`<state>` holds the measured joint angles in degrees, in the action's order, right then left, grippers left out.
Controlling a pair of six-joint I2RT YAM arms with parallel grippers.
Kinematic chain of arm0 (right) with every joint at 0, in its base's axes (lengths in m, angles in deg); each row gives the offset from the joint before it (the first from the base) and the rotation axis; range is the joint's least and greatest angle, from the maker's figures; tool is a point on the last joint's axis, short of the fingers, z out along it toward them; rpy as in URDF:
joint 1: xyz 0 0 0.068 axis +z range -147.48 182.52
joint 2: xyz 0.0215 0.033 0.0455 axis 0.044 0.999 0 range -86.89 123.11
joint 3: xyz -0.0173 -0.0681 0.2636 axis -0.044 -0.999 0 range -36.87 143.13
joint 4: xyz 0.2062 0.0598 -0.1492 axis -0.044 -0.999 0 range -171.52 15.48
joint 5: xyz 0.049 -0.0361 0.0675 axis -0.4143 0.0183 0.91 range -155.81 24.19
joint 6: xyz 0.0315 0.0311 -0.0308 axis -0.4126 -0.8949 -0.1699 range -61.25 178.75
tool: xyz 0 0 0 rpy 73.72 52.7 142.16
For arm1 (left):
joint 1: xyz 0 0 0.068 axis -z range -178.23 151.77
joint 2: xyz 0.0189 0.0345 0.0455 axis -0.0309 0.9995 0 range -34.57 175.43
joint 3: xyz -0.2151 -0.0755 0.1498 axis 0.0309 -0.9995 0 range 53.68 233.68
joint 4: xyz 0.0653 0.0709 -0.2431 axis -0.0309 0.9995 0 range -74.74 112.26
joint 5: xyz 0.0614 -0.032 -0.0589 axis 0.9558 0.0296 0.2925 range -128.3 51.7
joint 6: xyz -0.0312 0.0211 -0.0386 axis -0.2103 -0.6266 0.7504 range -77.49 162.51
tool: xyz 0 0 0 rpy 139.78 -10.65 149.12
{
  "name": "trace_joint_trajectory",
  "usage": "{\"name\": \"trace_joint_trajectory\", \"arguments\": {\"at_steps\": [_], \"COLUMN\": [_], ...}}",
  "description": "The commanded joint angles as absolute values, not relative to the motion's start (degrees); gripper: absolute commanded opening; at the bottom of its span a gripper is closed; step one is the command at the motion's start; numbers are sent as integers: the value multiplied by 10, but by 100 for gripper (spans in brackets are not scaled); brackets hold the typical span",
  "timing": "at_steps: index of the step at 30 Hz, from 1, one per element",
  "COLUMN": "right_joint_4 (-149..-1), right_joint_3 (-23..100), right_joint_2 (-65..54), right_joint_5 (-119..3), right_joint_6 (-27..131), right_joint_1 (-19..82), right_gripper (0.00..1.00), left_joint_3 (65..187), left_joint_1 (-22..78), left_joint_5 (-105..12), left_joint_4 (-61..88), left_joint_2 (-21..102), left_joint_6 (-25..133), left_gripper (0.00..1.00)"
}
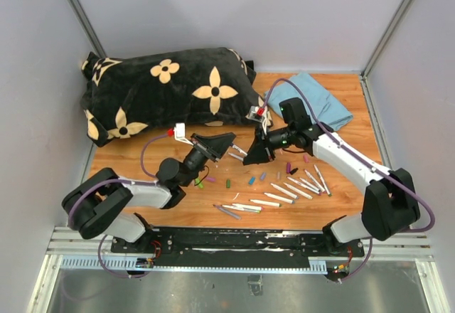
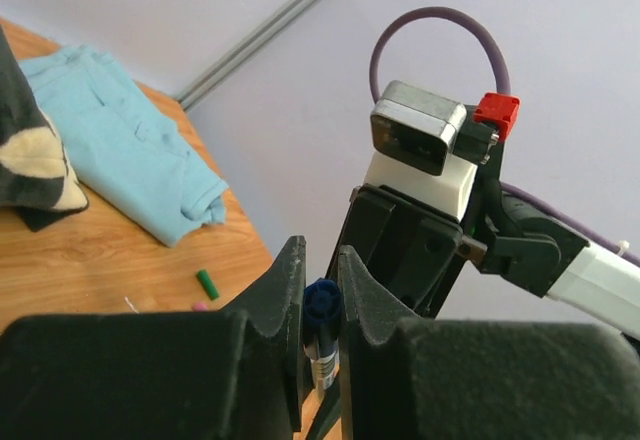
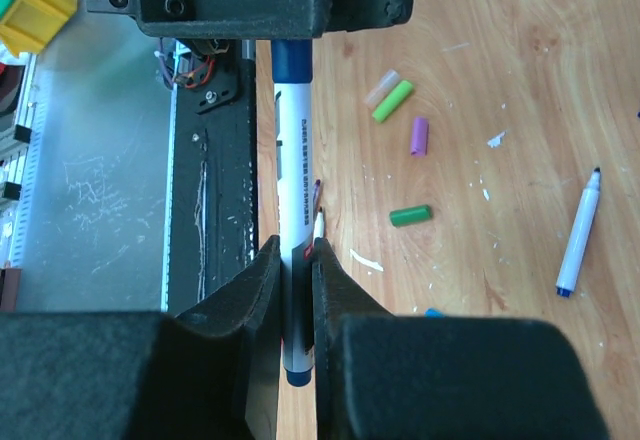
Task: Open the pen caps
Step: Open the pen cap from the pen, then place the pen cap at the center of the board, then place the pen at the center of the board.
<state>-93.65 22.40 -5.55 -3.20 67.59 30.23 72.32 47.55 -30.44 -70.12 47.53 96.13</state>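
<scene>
A white-barrelled pen (image 3: 293, 180) hangs in the air between my two grippers, above the wooden table (image 1: 178, 210). My right gripper (image 3: 295, 245) is shut on its barrel near the tail end. My left gripper (image 2: 322, 255) is shut on the dark blue pen cap (image 2: 323, 305), which is still joined to the barrel (image 2: 322, 365). From above, the left gripper (image 1: 226, 141) and the right gripper (image 1: 254, 155) meet tip to tip over the table's middle. Loose pen caps lie below: light green (image 3: 393, 101), purple (image 3: 419, 136), green (image 3: 411, 216).
Several uncapped white pens (image 1: 284, 188) and small coloured caps (image 1: 251, 181) are scattered on the table in front of the arms. A black flowered pillow (image 1: 163, 89) fills the back left. A folded blue cloth (image 1: 316, 99) lies at the back right. Walls close three sides.
</scene>
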Motion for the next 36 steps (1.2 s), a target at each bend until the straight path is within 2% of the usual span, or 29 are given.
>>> {"name": "trace_joint_trajectory", "arguments": {"at_steps": [1,6,9,12,15,21,27,36], "right_joint_4": [-926,-924,-932,-934,-920,-901,-900,-924], "right_joint_3": [202,193,197,197,193,210,222,277], "right_joint_2": [-40,-26,-25,-28,-26,1,38,123], "right_joint_5": [8,11,-8,-85,-218,-395,-440,-506], "right_joint_6": [652,667,681,685,673,632,625,641], "right_joint_1": [289,308,323,331,344,387,412,446], "right_gripper": [1,1,1,1,1,2,6,7], "left_joint_3": [736,778,796,795,782,750,783,832], "left_joint_1": [425,286,254,250,250,251,251,251], "left_joint_5": [-280,-307,-341,-357,-368,-339,-301,-316], "left_joint_4": [-658,-576,-547,-497,-393,-188,-17,13], "left_joint_2": [402,359,350,329,299,259,293,410], "left_joint_6": [921,980,994,984,967,974,1002,1003], "left_gripper": [0,0,0,0,0,0,0,0]}}
